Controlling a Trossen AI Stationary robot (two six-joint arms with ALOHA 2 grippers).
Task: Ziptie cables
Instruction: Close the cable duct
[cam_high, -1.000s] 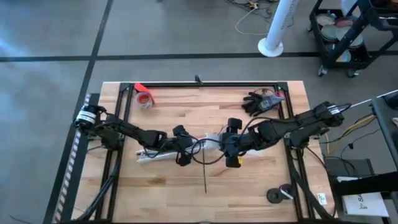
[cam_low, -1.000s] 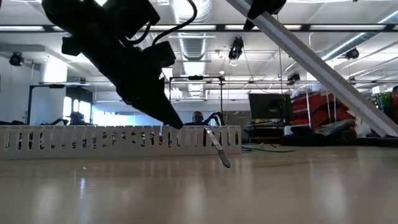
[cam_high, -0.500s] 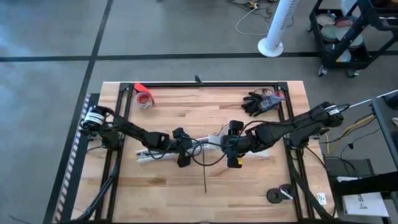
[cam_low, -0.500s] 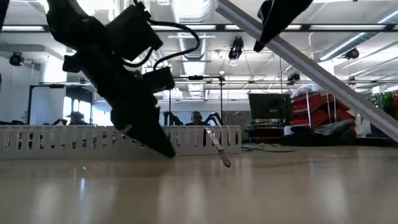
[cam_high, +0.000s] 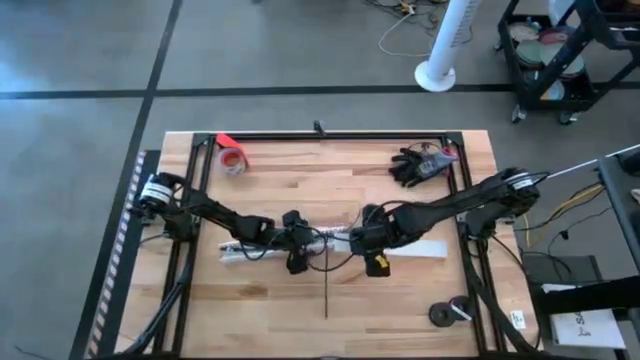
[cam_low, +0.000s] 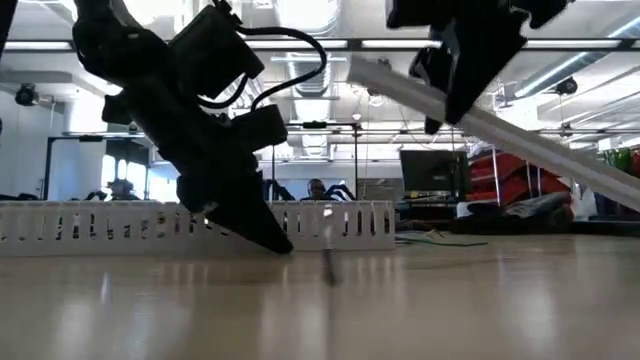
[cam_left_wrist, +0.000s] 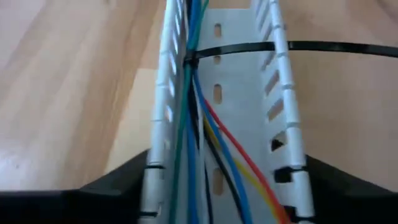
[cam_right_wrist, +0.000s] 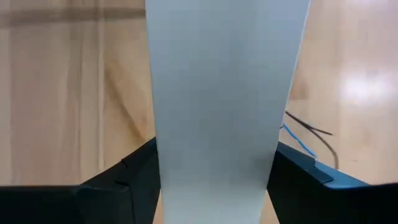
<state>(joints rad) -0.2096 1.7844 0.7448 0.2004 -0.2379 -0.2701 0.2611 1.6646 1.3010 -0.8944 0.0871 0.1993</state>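
While the flat white strip has swung lower than before, both arms meet mid-table.
Right gripper pinches the strip; left gripper straddles the slotted duct holding cables.

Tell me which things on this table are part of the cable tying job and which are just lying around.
In the job:
- cables in the slotted white duct, with the left gripper at the duct
- black zip tie around them
- white strip in the right gripper's jaws

Lying about:
- red tape roll
- black gloves
- dark round thing
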